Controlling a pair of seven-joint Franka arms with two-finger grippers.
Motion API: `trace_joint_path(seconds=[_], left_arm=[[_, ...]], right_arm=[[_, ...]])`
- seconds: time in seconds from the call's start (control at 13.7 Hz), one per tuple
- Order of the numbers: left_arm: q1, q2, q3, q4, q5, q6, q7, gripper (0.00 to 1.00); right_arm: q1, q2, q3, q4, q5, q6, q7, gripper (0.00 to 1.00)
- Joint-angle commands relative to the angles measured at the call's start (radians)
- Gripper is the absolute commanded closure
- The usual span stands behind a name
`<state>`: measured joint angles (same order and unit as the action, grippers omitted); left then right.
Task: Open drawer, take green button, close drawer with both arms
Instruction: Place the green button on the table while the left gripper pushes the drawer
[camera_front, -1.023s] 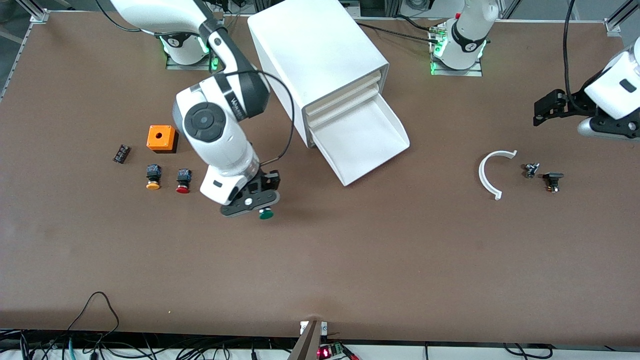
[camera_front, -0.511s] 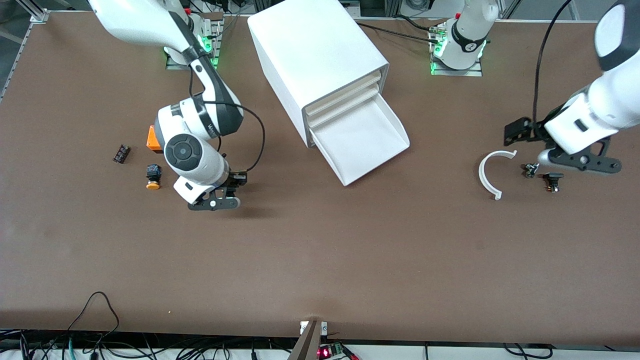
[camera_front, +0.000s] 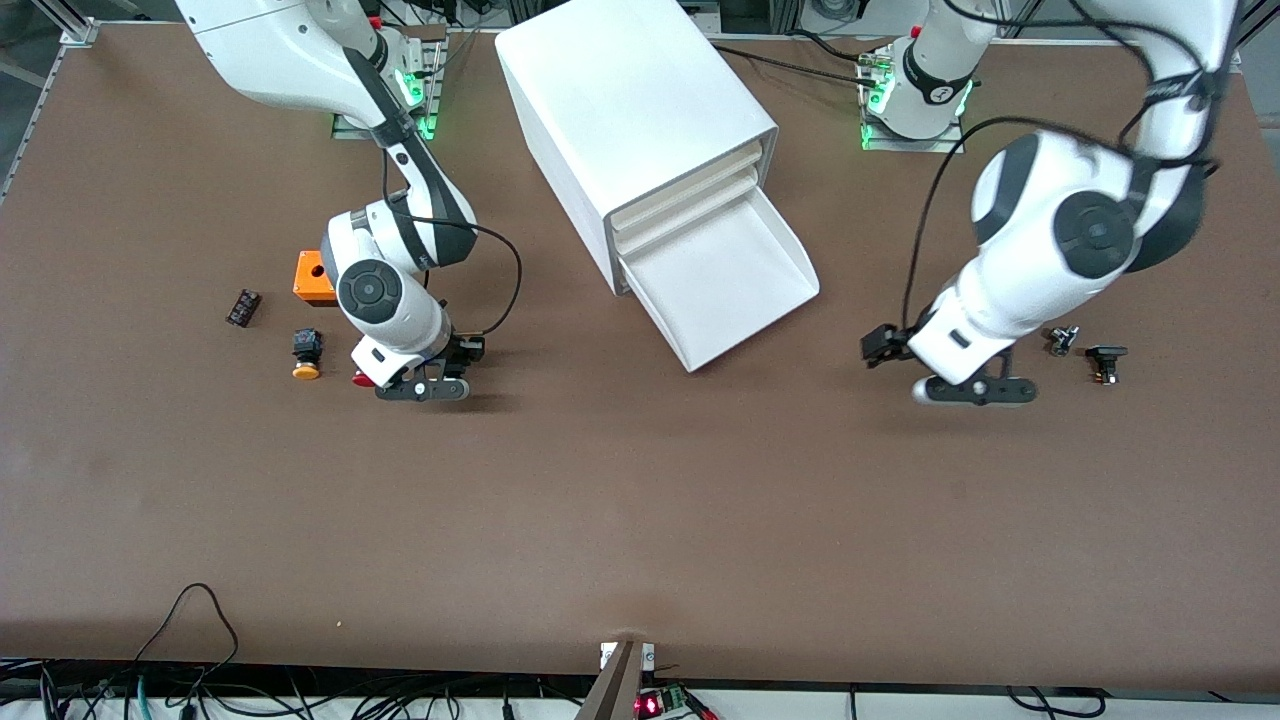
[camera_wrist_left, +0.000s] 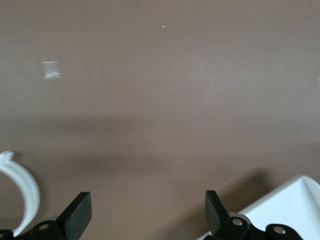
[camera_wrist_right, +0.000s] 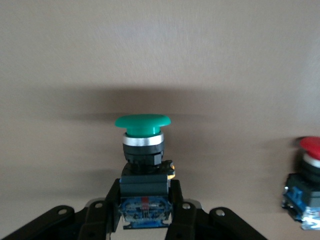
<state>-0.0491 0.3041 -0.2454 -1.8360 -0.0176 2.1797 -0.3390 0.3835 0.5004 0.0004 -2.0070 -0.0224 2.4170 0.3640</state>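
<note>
Beside the red-capped push button (camera_wrist_right: 311, 186), our right tool (camera_wrist_right: 145, 202) clamps the green-capped black-bodied button (camera_wrist_right: 143, 135), while our left tool (camera_wrist_left: 147, 217) hangs open above the brown desk (camera_front: 640, 500).

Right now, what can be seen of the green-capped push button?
The small push button with a round green mushroom cap has a silver collar under the cap, a black blocky body, and a blue base with a red mark. The right claw is shut on its body, fingers on either side. It is held low over the brown table, beside the red-capped push button. In the front view the arm hides it.
</note>
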Motion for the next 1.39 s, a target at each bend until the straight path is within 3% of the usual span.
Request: trace_joint_path(seconds=[0.0,0.07,0.15,0.22,0.29,0.51,0.88,1.1,1.32], left_arm=[[-0.046,0.064,0.003,-0.097,-0.013,0.217,-0.134,0.00],[-0.063,0.096,0.003,-0.104,-0.013,0.254,-0.196,0.00],[-0.081,0.125,0.003,-0.106,-0.013,0.271,-0.243,0.00],[-0.098,0.141,0.003,-0.115,-0.013,0.276,-0.292,0.00],[-0.126,0.148,0.003,-0.127,-0.018,0.284,-0.351,0.00],[-0.160,0.147,-0.006,-0.230,-0.021,0.354,-0.423,0.00],[-0.163,0.073,-0.152,-0.379,-0.042,0.333,-0.458,0.00],[-0.178,0.072,-0.221,-0.407,-0.149,0.307,-0.474,0.00],[-0.180,0.067,-0.264,-0.428,-0.251,0.305,-0.474,0.00]], right_arm=[[-0.009,-0.054,0.003,-0.122,-0.060,0.100,0.026,0.82],[-0.011,-0.052,0.001,-0.130,-0.066,0.115,0.024,0.81],[-0.014,-0.051,0.001,-0.128,-0.065,0.116,0.029,0.68],[-0.020,-0.052,0.001,-0.122,-0.065,0.111,0.059,0.17],[-0.023,-0.057,0.003,-0.107,-0.063,0.108,0.103,0.00],[-0.021,-0.094,0.006,-0.024,-0.060,-0.008,0.203,0.00],[-0.025,-0.164,0.006,0.132,-0.067,-0.234,0.196,0.00],[-0.047,-0.235,0.003,0.198,-0.065,-0.335,0.197,0.00],[-0.119,-0.267,0.003,0.341,-0.068,-0.493,0.167,0.00]])
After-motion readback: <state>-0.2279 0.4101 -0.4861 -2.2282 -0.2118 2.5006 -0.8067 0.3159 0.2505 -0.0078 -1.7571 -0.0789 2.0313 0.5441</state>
